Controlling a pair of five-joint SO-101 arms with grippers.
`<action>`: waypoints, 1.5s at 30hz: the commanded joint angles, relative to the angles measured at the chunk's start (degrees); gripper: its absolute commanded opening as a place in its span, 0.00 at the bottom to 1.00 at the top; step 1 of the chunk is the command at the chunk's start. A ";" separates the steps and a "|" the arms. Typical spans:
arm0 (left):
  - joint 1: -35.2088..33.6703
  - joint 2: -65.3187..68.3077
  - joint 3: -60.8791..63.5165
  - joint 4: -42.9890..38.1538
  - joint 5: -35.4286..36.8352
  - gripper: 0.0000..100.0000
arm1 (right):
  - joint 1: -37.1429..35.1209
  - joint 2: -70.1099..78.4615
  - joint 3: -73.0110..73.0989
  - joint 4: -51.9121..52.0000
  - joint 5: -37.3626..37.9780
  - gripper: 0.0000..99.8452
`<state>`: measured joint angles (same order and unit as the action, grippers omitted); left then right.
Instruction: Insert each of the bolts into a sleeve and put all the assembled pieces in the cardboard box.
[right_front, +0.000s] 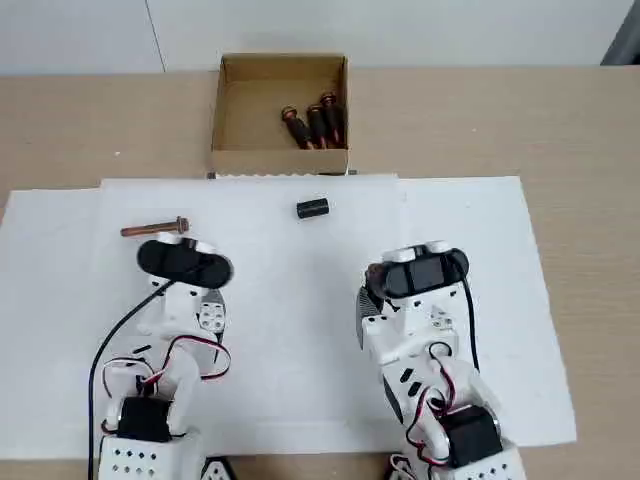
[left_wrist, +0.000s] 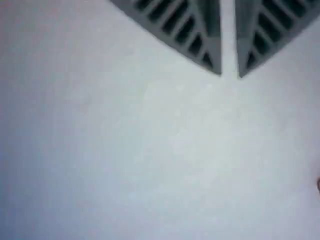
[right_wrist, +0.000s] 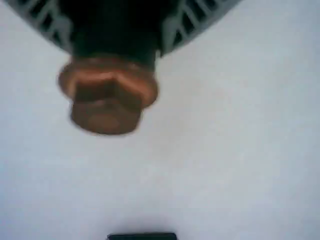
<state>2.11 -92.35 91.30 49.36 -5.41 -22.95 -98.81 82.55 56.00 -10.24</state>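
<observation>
Right gripper (right_wrist: 115, 30) pinches a sleeved bolt (right_wrist: 107, 95); left gripper (left_wrist: 230, 74) sits nearly closed, empty.

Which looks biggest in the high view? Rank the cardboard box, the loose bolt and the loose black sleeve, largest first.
1. cardboard box
2. loose bolt, longer than the sleeve, though thinner
3. black sleeve

The right gripper (right_wrist: 116, 40) clamps a black sleeve (right_wrist: 112, 22) with a copper bolt (right_wrist: 107, 97) inside. The bolt's flanged head sticks out, over white paper (right_wrist: 240, 150). Beyond the bolt lies a dark object (right_wrist: 142, 236), cut off by the edge.
</observation>
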 joint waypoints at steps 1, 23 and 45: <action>-0.09 -0.35 1.36 -0.26 -1.14 0.01 | 0.48 7.08 -9.93 -0.31 0.53 0.00; -0.62 -0.44 1.45 -0.09 4.13 0.01 | 4.18 83.03 -72.70 -15.43 11.60 0.00; -0.62 -0.44 1.45 -0.09 4.13 0.01 | 1.80 118.99 -92.66 -47.08 32.35 0.00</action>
<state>1.58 -92.35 92.97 49.36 -1.63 -19.78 19.96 -6.15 13.01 19.91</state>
